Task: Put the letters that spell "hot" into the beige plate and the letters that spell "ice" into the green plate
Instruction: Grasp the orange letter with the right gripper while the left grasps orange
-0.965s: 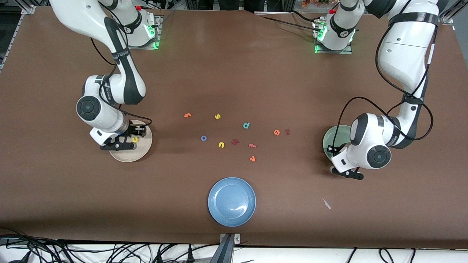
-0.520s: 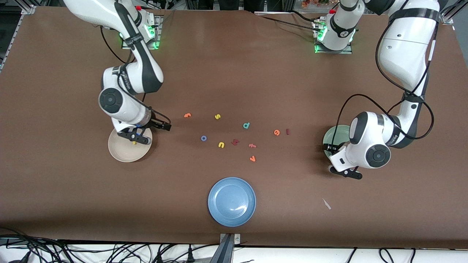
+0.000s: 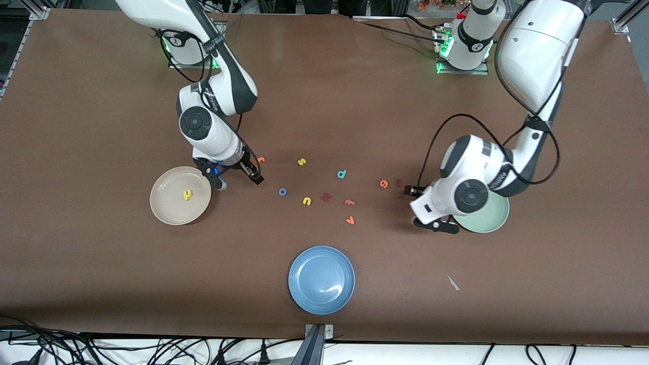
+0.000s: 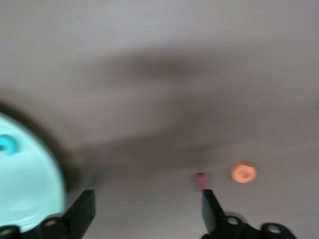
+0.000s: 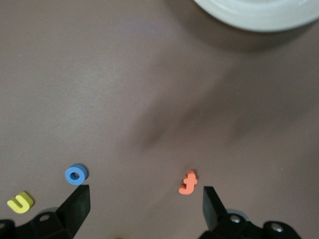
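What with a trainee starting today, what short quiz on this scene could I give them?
1. True or false: the yellow "h" lies in the beige plate.
2. Which letter lies in the green plate? A) teal "c" B) orange "e" C) dark red "i"
3. Are the right gripper and the left gripper open or shut, and where are they?

Key: 1. True. 2. A. 3. Both open and empty: the right over the table near the orange "t", the left over the table beside the green plate.
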Robot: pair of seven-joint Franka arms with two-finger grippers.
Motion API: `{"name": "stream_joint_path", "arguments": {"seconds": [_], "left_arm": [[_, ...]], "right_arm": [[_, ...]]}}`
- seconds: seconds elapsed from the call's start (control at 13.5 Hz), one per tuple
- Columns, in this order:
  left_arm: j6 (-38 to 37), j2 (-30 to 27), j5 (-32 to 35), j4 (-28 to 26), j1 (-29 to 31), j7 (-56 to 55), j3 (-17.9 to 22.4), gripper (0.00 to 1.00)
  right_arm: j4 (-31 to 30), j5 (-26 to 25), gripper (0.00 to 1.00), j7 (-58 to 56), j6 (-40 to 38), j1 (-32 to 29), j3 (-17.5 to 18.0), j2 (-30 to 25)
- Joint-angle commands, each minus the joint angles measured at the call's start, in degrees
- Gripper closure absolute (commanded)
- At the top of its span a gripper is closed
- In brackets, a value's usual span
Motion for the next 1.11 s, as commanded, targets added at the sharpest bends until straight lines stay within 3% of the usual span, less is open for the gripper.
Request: {"name": "stream_joint_path", "arguments": {"seconds": [0.0,0.22,0.37,0.45,0.67,1.04], "left_arm": [[1.8,0.4,0.4,-0.5,-5.3,-3.9,0.2,0.21],[5.5,1.4,0.3,-2.3,-7.6,-4.9,0.2,0.26],[6.4,1.5,0.4,-3.2,-7.7,-4.9,0.2,0.30],[7.0,1.5,0.7,-3.8,-7.8,-4.9,0.3,0.37],[9.3,2.7,0.7,-3.9,-8.0,-5.3,0.3,0.40],[11.1,3.7,1.2,-4.6,-9.0,-6.4,0.4,0.40]], "right_arm": [[-7.1,0.7,0.00,4.6,8.8,1.9,0.0,-1.1],[-12.2,0.6,0.00,6.8,15.3,4.8,0.0,-1.1],[-13.1,0.6,0.00,6.9,16.7,5.3,0.0,-0.9],[-13.6,0.6,0.00,6.9,16.7,5.5,0.0,-0.9],[-14.6,0.6,0.01,6.9,18.9,5.5,0.0,-0.2],[-14.6,0.7,0.16,6.9,20.0,5.4,0.0,0.9]]}}
